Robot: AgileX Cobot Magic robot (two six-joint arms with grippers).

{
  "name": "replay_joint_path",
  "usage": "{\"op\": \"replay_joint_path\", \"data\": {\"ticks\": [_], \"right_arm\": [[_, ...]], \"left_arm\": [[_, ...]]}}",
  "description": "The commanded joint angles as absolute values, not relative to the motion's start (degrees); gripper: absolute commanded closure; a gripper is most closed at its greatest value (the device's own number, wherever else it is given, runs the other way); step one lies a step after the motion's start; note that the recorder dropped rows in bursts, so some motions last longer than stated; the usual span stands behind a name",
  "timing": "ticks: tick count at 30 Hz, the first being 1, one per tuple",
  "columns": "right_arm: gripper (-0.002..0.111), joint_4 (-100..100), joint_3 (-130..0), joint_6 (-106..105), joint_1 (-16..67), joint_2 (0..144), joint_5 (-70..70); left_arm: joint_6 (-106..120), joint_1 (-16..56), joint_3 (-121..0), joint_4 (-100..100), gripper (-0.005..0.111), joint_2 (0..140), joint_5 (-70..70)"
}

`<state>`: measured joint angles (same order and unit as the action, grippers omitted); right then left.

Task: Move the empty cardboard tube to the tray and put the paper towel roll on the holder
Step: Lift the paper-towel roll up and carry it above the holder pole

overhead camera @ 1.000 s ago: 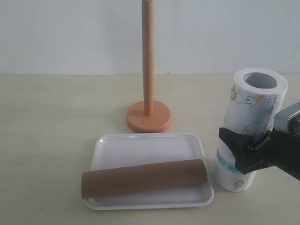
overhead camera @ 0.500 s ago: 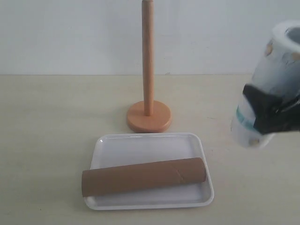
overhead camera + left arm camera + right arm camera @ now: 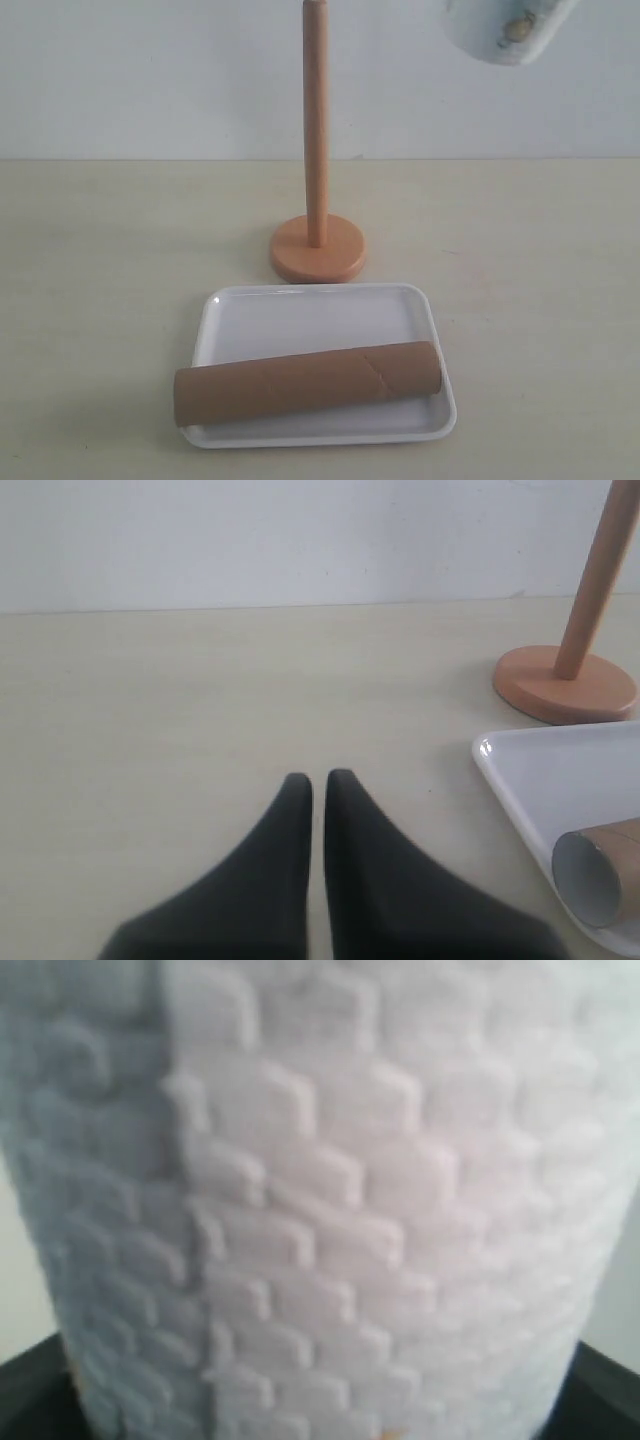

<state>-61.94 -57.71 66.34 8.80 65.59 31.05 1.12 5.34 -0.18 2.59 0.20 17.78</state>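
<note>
The brown empty cardboard tube (image 3: 308, 382) lies lengthwise across the near part of the white tray (image 3: 310, 316); its open end (image 3: 592, 878) shows in the left wrist view. The wooden holder (image 3: 317, 190) stands upright behind the tray with a bare pole. Only the lower end of the paper towel roll (image 3: 507, 30) shows, high at the top right of the exterior view. Its embossed white surface (image 3: 330, 1200) fills the right wrist view, with my right gripper holding it; black finger parts show only at the corners. My left gripper (image 3: 318, 780) is shut and empty above the table, left of the tray.
A pale beige table (image 3: 100, 260) runs back to a white wall (image 3: 150, 70). The holder's round base (image 3: 565, 683) sits just beyond the tray's far rim.
The paper towel roll has been lifted off the table at the right and carried up and slightly left, almost out of the top of the exterior view. Tube, tray and holder stay put.
</note>
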Motion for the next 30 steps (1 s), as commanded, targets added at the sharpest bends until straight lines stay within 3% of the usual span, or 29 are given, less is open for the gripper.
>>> {"op": "replay_joint_path", "data": {"ticks": [1, 3, 6, 12, 30], "right_arm": [[0.108, -66.4, -71.0, 67.5, 19.6, 73.7, 24.4], [0.108, -66.4, -78.1, 60.5, 28.3, 78.5, 10.4], [0.108, -66.4, -86.5, 59.3, 33.2, 84.8, 4.0], [0.108, -64.9, -98.4, 63.8, 33.3, 94.4, -1.5], [0.108, -63.6, -99.4, 65.9, 33.9, 101.7, -4.6]], "left_arm": [[0.5, 5.2, 0.0, 2.5, 0.103, 0.0, 17.7], [0.5, 5.2, 0.0, 2.5, 0.103, 0.0, 17.7], [0.5, 5.2, 0.0, 2.5, 0.103, 0.0, 17.7], [0.5, 5.2, 0.0, 2.5, 0.103, 0.0, 17.7], [0.5, 5.2, 0.0, 2.5, 0.103, 0.0, 17.7]]}}
